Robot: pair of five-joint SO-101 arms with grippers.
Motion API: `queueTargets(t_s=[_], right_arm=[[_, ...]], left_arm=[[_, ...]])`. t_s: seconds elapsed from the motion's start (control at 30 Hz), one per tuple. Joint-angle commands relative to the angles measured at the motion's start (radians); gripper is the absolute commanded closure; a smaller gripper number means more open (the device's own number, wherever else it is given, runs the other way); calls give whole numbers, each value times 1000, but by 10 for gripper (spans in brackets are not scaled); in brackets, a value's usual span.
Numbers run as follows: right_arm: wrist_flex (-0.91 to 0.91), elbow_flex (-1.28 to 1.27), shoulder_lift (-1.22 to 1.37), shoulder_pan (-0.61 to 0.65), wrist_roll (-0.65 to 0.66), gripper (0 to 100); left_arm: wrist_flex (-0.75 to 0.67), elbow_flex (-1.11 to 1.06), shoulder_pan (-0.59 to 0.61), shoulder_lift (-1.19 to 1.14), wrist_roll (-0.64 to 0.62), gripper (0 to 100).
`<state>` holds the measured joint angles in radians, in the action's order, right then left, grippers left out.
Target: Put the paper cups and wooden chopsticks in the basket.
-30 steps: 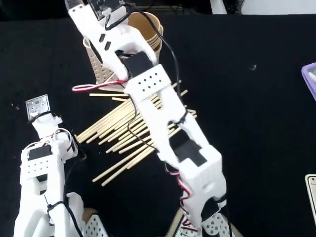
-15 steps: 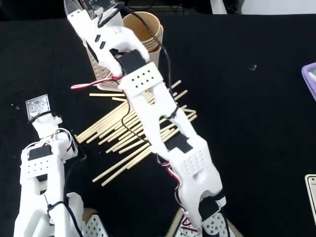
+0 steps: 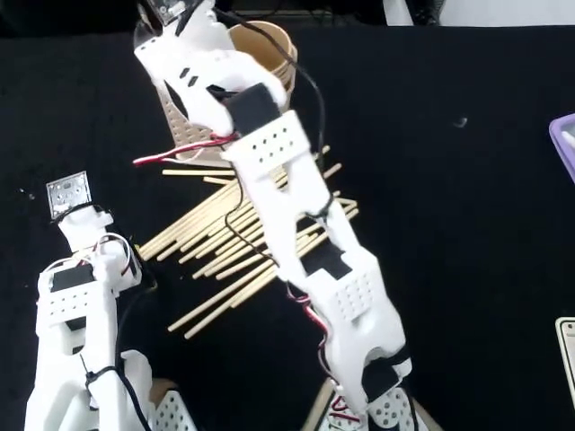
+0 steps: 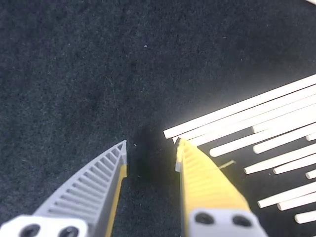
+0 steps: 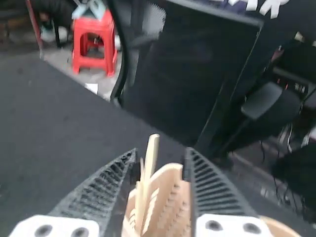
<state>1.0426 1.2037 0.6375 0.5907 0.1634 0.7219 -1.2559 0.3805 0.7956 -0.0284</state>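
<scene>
- My left gripper [image 4: 150,150] hangs open just above the bare table [image 4: 74,59], with nothing between the jaws.
- The loose chopsticks [image 4: 256,118] lie flat in a fan just beside its yellow finger, their near ends level with the tip. To take some, I would slide sideways toward them until a few ends sit between the jaws, then close low against the table so none roll out.
- I judge it wiser to hold this gripper where it is. My right arm [image 3: 296,206] stretches across the same pile, and a grab now could bring the two arms together.
- My right gripper [image 5: 160,157] is at the basket [image 3: 184,126], which sits directly beneath it. One chopstick [image 5: 152,148] stands upright within its span, and I cannot tell whether it is being gripped.
- The step in hand looks like delivering that chopstick. To do it well, I want its lower end inside the rim before I let go, because a release on the rim would tip it back onto the table.
- The basket looks light and tall, so I should avoid pushing sideways on its wall and should lift straight up afterwards.
- The cups [image 3: 269,49] stand stacked close against the basket, just beside my right gripper on the side away from my left arm. I cannot tell whether they are inside it. Any swing that way could topple them, so I should pull back along my own arm's line.
</scene>
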Motion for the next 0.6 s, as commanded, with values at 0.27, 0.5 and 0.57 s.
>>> queueTargets(t_s=[0.27, 0.5, 0.57], right_arm=[[729, 371, -114, -41, -8, 828], [726, -10, -171, -64, -6, 828], [726, -156, -246, -51, -5, 828]], left_arm=[[-15, 5, 2, 25, -6, 830], [-15, 5, 7, 25, -5, 830], [-15, 5, 2, 25, -6, 830]])
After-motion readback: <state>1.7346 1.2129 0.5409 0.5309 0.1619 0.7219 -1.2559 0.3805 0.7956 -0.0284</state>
